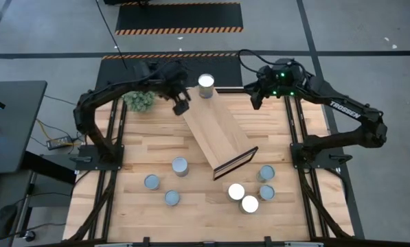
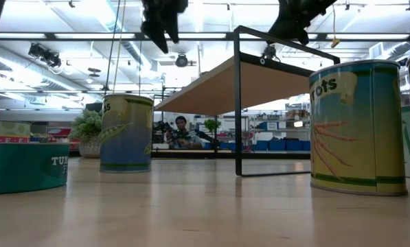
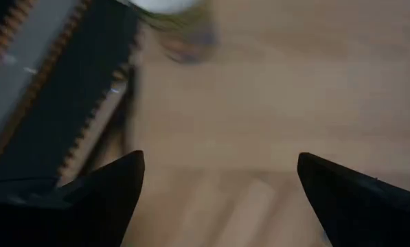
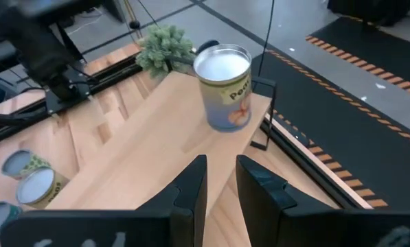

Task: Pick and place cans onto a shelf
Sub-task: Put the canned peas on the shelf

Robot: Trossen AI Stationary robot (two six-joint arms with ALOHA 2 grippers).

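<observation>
The shelf [image 1: 218, 130] is a long light-wood plank lying aslant at the table's middle, with its dark-framed end [image 1: 235, 163] toward the near side. In the low view the frame [image 2: 237, 103] stands on the table. One can [image 1: 206, 86] stands upright on the shelf's far end and also shows in the right wrist view [image 4: 224, 86]. Several more cans stand on the table near left [image 1: 180, 166] and near right [image 1: 236, 191]. My left gripper [image 1: 180, 106] is open and empty above the shelf's far left edge. My right gripper [image 1: 256, 97] hovers at the far right, shut to a narrow slit and empty.
A green spiky plant ball [image 1: 139, 101] sits at the far left, beside my left arm. In the low view tall cans [image 2: 126, 134] [image 2: 356, 127] and a low teal can [image 2: 23, 165] stand on either side of the shelf frame. Bare wood lies between the near can groups.
</observation>
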